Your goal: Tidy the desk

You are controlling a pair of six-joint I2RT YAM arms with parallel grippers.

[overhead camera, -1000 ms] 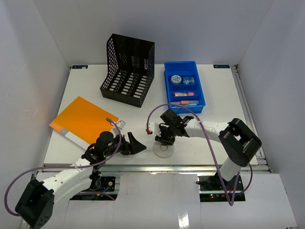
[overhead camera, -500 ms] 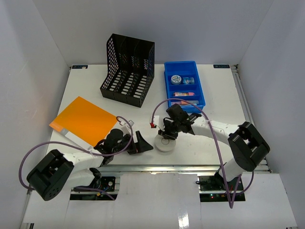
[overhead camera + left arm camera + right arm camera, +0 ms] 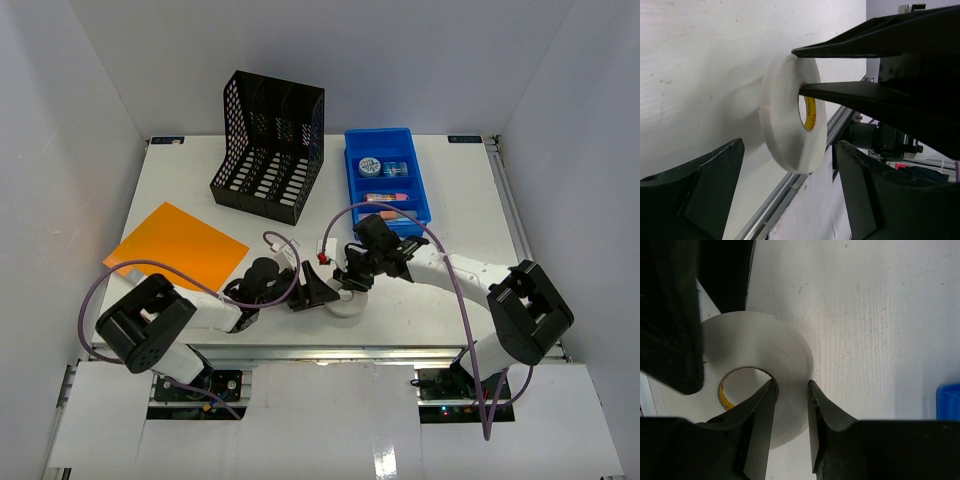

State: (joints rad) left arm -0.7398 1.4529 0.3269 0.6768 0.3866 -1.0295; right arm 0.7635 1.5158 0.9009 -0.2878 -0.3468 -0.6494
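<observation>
A white tape roll point(image 3: 348, 304) with a yellow-printed core sits at the front edge of the white desk point(image 3: 460, 210). My right gripper point(image 3: 352, 284) is shut on the roll's wall, one finger inside the core and one on the outer face, as seen in the right wrist view point(image 3: 790, 390). My left gripper point(image 3: 318, 292) is open just left of the roll. In the left wrist view its fingers point(image 3: 705, 200) stand wide on either side of the roll point(image 3: 787, 110) without touching it. I cannot tell whether the roll rests on the desk or is lifted slightly.
A black mesh file rack point(image 3: 270, 150) stands at the back centre. A blue compartment tray point(image 3: 386, 175) with small items is at the back right. An orange sheet point(image 3: 177, 245) lies at the left. The desk's metal front rail point(image 3: 790, 192) runs just in front of the roll.
</observation>
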